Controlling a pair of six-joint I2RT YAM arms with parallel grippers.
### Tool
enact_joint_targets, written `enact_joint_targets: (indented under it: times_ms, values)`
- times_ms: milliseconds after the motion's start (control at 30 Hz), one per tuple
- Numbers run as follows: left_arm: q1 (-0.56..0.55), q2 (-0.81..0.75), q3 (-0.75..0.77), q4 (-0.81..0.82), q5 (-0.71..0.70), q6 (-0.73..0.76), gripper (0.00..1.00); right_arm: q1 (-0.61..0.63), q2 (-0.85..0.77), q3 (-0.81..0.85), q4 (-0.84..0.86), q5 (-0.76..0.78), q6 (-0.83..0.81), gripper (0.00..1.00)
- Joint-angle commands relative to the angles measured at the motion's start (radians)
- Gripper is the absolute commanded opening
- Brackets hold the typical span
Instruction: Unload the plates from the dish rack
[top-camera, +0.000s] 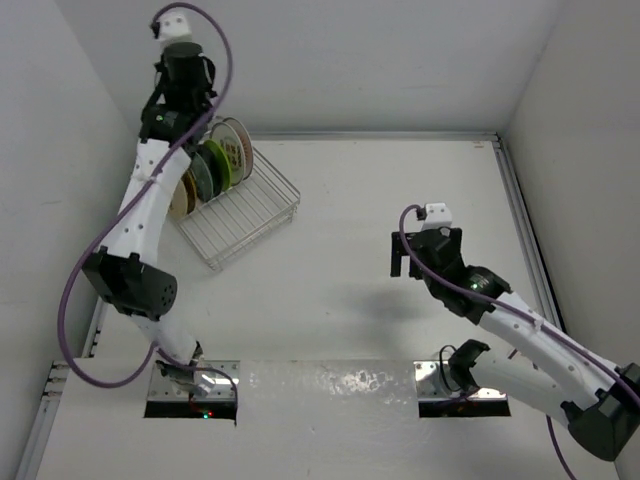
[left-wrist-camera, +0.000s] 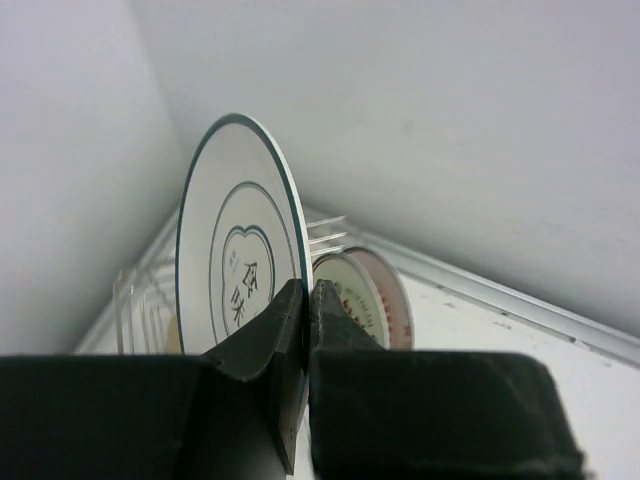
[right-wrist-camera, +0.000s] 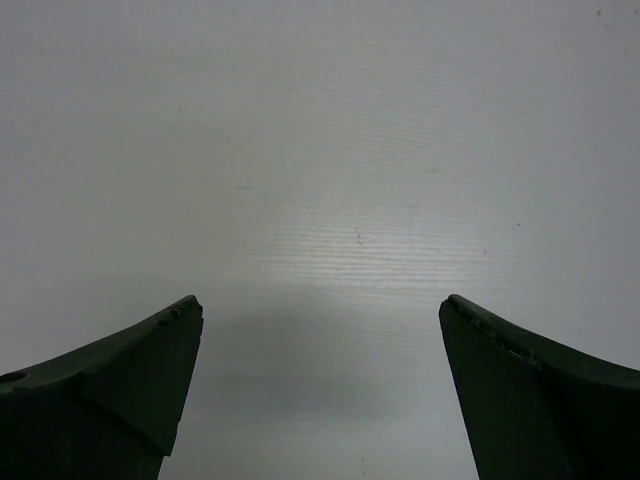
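From above, the dish rack (top-camera: 245, 210) sits on the desk (top-camera: 400, 180) toward the far left corner, with the plates (top-camera: 212, 165) standing on edge in its far-left end. The left arm (top-camera: 150, 200) reaches up over that end of the rack, and its wrist hides the left jaws from here. The right arm (top-camera: 520, 320) hangs well to the right of the rack, over bare desk.

The left wrist camera settles it: the left jaws are clenched on the lower rim of a white plate (left-wrist-camera: 235, 250) with a dark edge and a printed mark. The plate is upright, standing taller in view than two more plates (left-wrist-camera: 365, 295) just behind it. Whether its bottom edge has cleared the rack's slots I cannot tell.

The right wrist camera shows the right jaws spread wide with nothing between them — only desk below.

So the step in hand looks like pulling one plate out. The next move likely calls for a carry across to the right jaws, which take the plate as the left ones let go.
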Motion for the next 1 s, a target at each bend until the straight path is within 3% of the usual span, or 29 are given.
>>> enact_joint_targets:
  times_ms: [0, 67, 100, 267, 333, 400, 467, 567, 733, 967]
  values:
    - [-0.188, -0.083, -0.134, 0.254, -0.027, 0.283, 0.00, -0.022, -0.035, 0.092, 0.004, 0.064, 0.085, 0.99]
    - [-0.334, -0.109, -0.234, 0.359, -0.136, 0.465, 0.00, -0.103, -0.037, 0.141, 0.036, -0.026, 0.096, 0.99]
    - [-0.374, -0.112, -0.260, 0.380, -0.154, 0.509, 0.00, -0.207, -0.031, 0.187, 0.060, -0.177, 0.102, 0.99]
    - [-0.586, -0.157, -0.453, 0.404, -0.136, 0.675, 0.00, -0.552, 0.123, 0.412, 0.056, -0.561, 0.147, 0.99]
    - [-0.693, -0.210, -0.544, 0.458, -0.124, 0.775, 0.00, -0.652, 0.184, 0.454, 0.041, -0.787, 0.184, 0.99]
    - [-0.758, -0.240, -0.665, 0.489, -0.126, 0.836, 0.00, -0.775, 0.245, 0.442, 0.109, -0.919, 0.266, 0.99]
    - [-0.818, -0.276, -0.746, 0.524, -0.105, 0.875, 0.00, -0.794, 0.296, 0.438, 0.146, -1.068, 0.312, 0.98]
    - [-0.865, -0.293, -0.771, 0.460, 0.047, 0.882, 0.00, -0.782, 0.373, 0.372, 0.235, -1.227, 0.403, 0.99]
    - [-0.943, -0.229, -0.687, 0.319, 0.260, 0.889, 0.00, -0.721, 0.400, 0.332, 0.320, -1.281, 0.437, 0.99]
    - [-1.000, -0.139, -0.630, 0.331, 0.295, 0.890, 0.00, -0.683, 0.417, 0.297, 0.353, -1.283, 0.466, 0.93]
